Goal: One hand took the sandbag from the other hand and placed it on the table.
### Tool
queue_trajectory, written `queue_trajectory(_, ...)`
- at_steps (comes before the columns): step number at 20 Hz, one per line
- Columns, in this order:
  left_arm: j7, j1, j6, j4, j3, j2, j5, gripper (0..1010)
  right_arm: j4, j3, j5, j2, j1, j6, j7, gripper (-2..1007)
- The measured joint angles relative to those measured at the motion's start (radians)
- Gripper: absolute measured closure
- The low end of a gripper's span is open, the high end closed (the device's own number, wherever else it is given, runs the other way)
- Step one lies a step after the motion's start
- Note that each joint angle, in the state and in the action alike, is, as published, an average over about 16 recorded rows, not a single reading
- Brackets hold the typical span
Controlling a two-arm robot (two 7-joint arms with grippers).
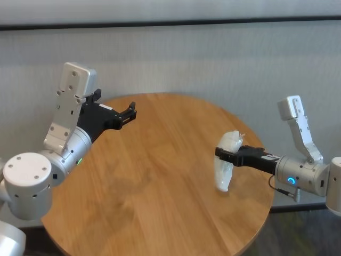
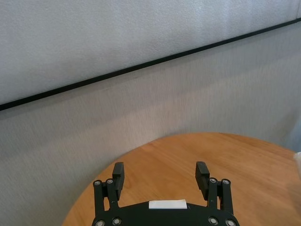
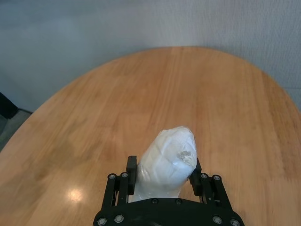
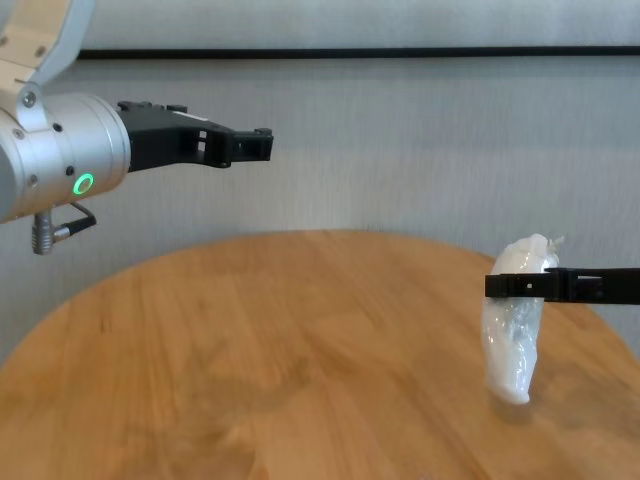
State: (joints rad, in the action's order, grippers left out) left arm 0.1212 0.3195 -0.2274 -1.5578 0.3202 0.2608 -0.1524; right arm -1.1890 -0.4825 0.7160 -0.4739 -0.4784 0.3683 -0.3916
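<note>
One risk: upright sandbag (image 4: 513,330) may topple | right claw (image 1: 228,154) opening around it, tip seemingly touching bench (image 1: 160,176) | left claw (image 1: 130,113) apart, idle

1. The table (image 1: 160,176) is wood; light brown, with long plank lines; smooth and a bit shiny, with a bright spot of light on it.
2. The sandbag (image 1: 226,165) looks like thin white plastic; lumpy, crinkled and a little glossy.
3. The right gripper (image 3: 162,176) is black, matt and hard, with small silver screws.
4. The left gripper (image 2: 161,175) is the same black, matt stuff.
5. The wall (image 1: 213,58) is grey, dull and a bit rough.
</note>
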Motion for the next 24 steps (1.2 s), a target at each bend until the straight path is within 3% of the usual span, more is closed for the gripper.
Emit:
queue_trajectory(16, 0.0, 0.0, 0.0, 0.0, 0.0, 0.0, 0.0, 10, -0.011, 0.008, 0.007, 0.0, 0.012, -0.003, 0.011, 40)
queue_trajectory(24, 0.0, 0.0, 0.0, 0.0, 0.0, 0.0, 0.0, 10, -0.013, 0.009, 0.008, 0.0, 0.014, -0.004, 0.013, 3)
